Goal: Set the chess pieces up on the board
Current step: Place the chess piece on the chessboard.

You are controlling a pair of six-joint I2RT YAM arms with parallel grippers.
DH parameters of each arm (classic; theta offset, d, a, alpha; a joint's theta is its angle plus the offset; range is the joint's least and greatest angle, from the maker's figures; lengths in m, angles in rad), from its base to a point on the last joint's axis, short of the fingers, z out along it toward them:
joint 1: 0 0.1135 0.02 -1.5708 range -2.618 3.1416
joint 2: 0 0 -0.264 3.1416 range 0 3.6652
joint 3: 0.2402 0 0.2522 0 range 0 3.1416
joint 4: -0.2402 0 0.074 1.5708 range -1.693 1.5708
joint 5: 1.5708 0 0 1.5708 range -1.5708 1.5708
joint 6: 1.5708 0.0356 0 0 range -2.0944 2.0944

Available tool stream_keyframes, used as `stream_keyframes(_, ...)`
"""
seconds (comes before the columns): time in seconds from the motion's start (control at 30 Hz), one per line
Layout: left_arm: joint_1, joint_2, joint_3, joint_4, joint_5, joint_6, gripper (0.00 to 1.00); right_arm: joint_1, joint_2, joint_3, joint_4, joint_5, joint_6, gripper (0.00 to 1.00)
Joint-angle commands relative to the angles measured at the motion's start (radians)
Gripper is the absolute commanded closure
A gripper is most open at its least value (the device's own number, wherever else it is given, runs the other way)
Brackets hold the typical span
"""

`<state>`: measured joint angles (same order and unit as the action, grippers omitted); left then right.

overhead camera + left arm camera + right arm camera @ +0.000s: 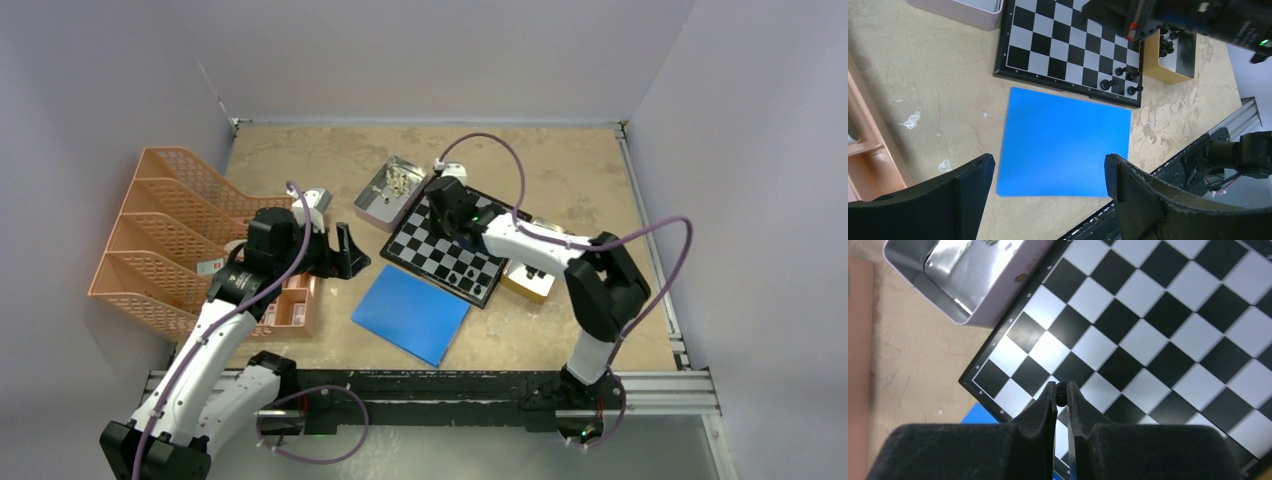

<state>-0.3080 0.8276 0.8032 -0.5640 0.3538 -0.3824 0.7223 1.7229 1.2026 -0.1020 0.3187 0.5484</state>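
Beige mottled tabletop (pixel 560 170), grey walls. Flat black-and-silver checked chessboard (pixel 425 240) mid-table, edges diagonal to table edges, one corner toward far wall. Right gripper (pixel 1061 386) above board, fingers pressed together, pinching tiny glossy black chess piece (pixel 1061 395); its axis unclear. Few black pieces (pixel 1123 80) upright in board corner near gold box. Left gripper (pixel 1048 162) spread wide, holding nothing, above bare table left of plain blue square sheet (pixel 1063 135) just beside board.

The top camera looks down from six o'clock, far off. Both wrist cameras face down, seemingly nearer; all share the board (pixel 425 240).
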Motion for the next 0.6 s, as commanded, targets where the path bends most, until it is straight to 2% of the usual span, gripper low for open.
stream_keyframes(0.0, -0.003, -0.022, 0.005, 0.023, -0.020, 0.003, 0.19, 0.048, 0.081, 0.104, 0.012, 0.001, -0.036, 0.90)
stream_keyframes(0.57, -0.002, -0.023, 0.008, 0.019, -0.029, 0.001, 0.19, 0.113, 0.297, 0.287, -0.018, -0.001, -0.039, 0.87)
